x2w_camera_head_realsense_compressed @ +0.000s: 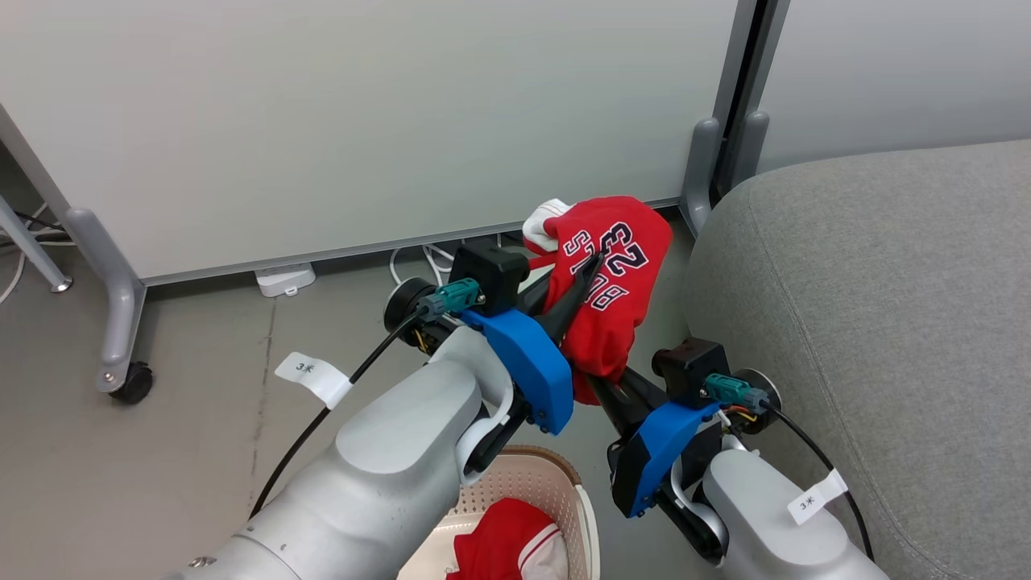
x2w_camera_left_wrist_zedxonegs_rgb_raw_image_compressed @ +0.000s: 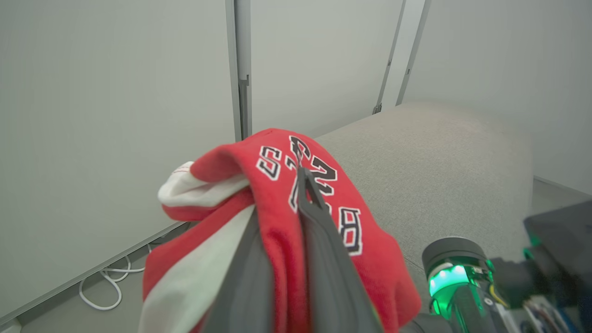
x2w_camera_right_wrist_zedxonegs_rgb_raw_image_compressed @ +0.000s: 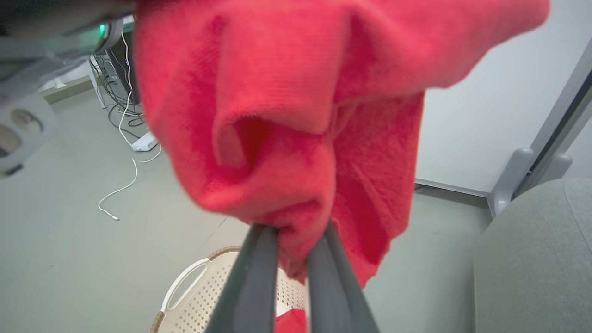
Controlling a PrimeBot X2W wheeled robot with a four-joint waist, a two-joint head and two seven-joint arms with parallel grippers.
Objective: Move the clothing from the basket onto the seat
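Jersey (x2w_camera_head_realsense_compressed: 616,270) up out of the basket (x2w_camera_head_realsense_compressed: 573,483), left end effector (x2w_camera_left_wrist_zedxonegs_rgb_raw_image_compressed: 300,172) and right end effector (x2w_camera_right_wrist_zedxonegs_rgb_raw_image_compressed: 296,230) both clamped on it; next I carry it over the seat (x2w_camera_head_realsense_compressed: 874,306), release.

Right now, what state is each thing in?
jersey: in the air, crumpled, gripped in two places.
left gripper: shut on the jersey.
right gripper: shut on the jersey's lower end.
basket: on the floor, upright, red garment inside.
seat: no clothing on the visible part.

jersey (x2w_camera_head_realsense_compressed: 614,278): red, bunched, aloft near grey seat (x2w_camera_head_realsense_compressed: 870,322) | second red garment (x2w_camera_head_realsense_compressed: 503,541): in cream basket (x2w_camera_head_realsense_compressed: 562,477)
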